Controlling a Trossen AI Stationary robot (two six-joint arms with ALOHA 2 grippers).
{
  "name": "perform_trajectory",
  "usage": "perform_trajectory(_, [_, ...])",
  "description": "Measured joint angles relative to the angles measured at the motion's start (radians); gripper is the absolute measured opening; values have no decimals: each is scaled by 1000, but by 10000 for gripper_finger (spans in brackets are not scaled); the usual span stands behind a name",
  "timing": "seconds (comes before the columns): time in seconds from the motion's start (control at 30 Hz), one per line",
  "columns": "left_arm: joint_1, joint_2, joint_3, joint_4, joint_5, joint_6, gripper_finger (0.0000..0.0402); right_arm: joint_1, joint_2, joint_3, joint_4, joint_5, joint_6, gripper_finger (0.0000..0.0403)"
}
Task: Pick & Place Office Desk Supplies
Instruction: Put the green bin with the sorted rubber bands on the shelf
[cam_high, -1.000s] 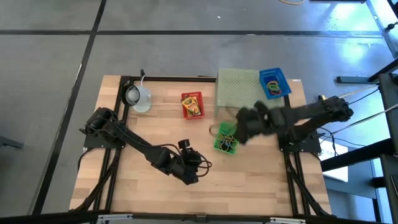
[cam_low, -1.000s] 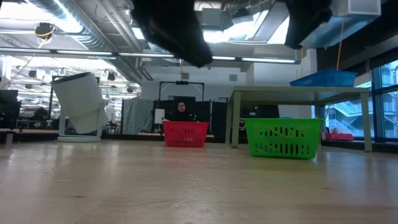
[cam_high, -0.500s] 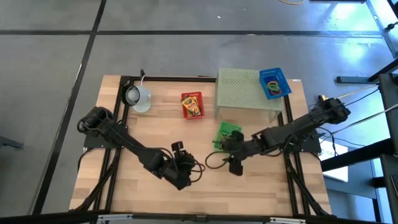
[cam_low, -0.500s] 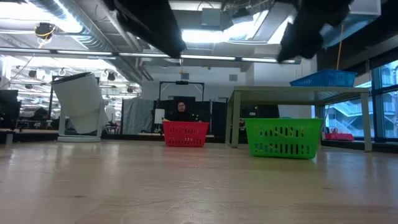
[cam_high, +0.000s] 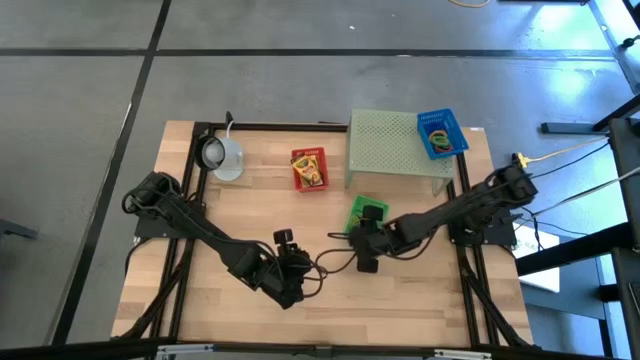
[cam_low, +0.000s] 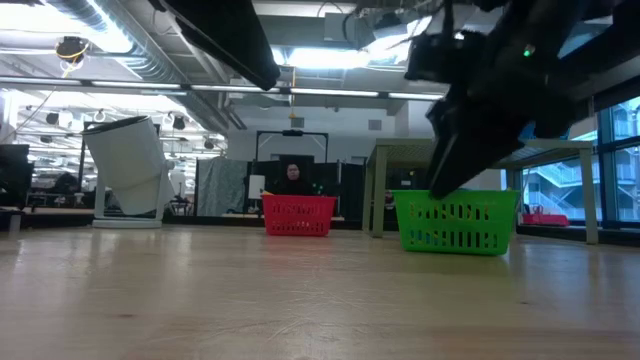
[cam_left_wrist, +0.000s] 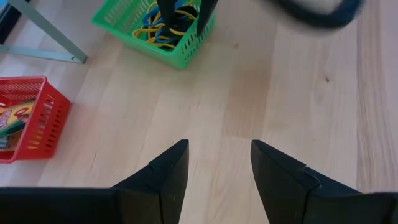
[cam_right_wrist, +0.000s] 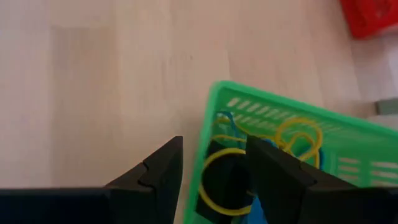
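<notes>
I'm running this in an open robotics lab or workshop: exposed ceiling ducts (cam_low: 130, 45) and strip lights, grey concrete floor (cam_high: 300, 90) around my wooden desk (cam_high: 260, 215), big windows (cam_low: 615, 160) right, a person (cam_low: 291, 178) seated far back.

green basket (cam_left_wrist: 163, 34), yellow/blue loops (cam_right_wrist: 292, 138) | red basket (cam_left_wrist: 28, 118) | blue basket (cam_high: 441, 133)

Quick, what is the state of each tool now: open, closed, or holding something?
Left tool: open, holding nothing, above the bare table.
Right tool: open, holding nothing, at the edge of the green basket.
</notes>
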Motion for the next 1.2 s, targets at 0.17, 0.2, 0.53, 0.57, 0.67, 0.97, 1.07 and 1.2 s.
perform_trajectory(0.17, [0, 0, 0, 1, -1, -25, 168, -17, 27, 0, -4, -23, 76, 178])
perform_trajectory(0.2, [0, 0, 0, 1, -1, -34, 168, -17, 29, 0, -4, -39, 93, 178])
perform_trajectory(0.53, [-1, 0, 0, 2, -2, -72, 168, -15, 29, 0, -68, -85, 172, 144])
perform_trajectory(0.57, [-1, 0, 0, 2, -2, -73, 168, -15, 29, 0, -76, -84, 177, 135])
perform_trajectory(0.67, [-1, 0, 0, 2, -2, -73, 168, -16, 29, 0, -87, -85, 180, 108])
perform_trajectory(0.97, [-1, 0, 0, 2, -2, -80, 168, -17, 29, 0, -93, -109, 160, 12])
perform_trajectory(1.07, [-1, 0, 0, 2, -2, -81, 168, -13, 26, 1, -93, -122, 152, 13])
perform_trajectory(1.2, [-3, 0, 0, 1, -2, -81, 168, 16, -10, 1, -101, -192, 73, 8])
